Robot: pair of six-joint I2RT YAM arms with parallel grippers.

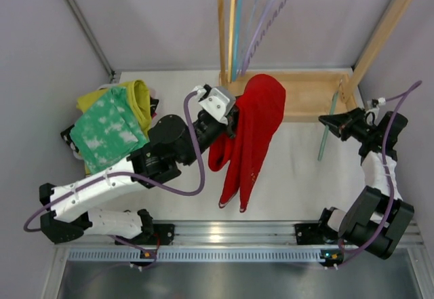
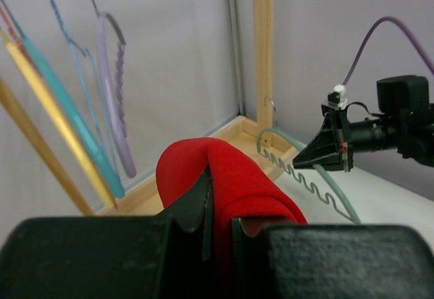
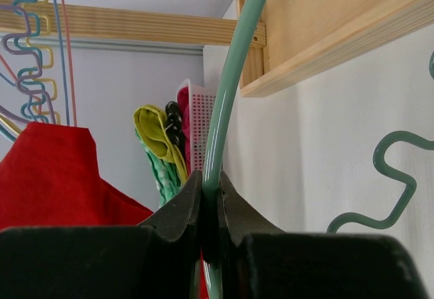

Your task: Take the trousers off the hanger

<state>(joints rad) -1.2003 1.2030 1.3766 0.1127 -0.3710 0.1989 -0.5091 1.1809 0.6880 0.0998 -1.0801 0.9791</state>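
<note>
Where your left gripper point(image 2: 218, 207) shows in its own wrist view, the two black fingers are pressed together on a fold of the bright red cloth trousers point(image 2: 234, 177). The jaws are closed, with cloth pinched between them.

From the top camera, the red trousers hang off that gripper in a long drape. The upper end is bunched at the fingers, just in front of the light wooden clothes rack point(image 1: 305, 95). The lower ends reach toward the near side of the white table point(image 1: 298, 170). You cannot tell from above whether those ends touch the table.

Your right gripper point(image 3: 210, 194) is clamped tight on the thin sea-green plastic hanger with a wavy lower bar point(image 3: 227, 95), its rod running up between the jaws. In the top view it holds the hanger at the right side of the table, well apart from the red trousers.

At the far left are the mustard-yellow folded trousers point(image 1: 139, 95) and the green folded trousers with pale mottling point(image 1: 108, 129), the green lying over the yellow. The right wrist view shows them beside a white perforated plastic basket point(image 3: 202, 123).

On the rack rail at the back hang a lilac notched hanger point(image 2: 112, 89), a teal hanger point(image 2: 68, 109) and a yellow hanger point(image 2: 54, 119).
</note>
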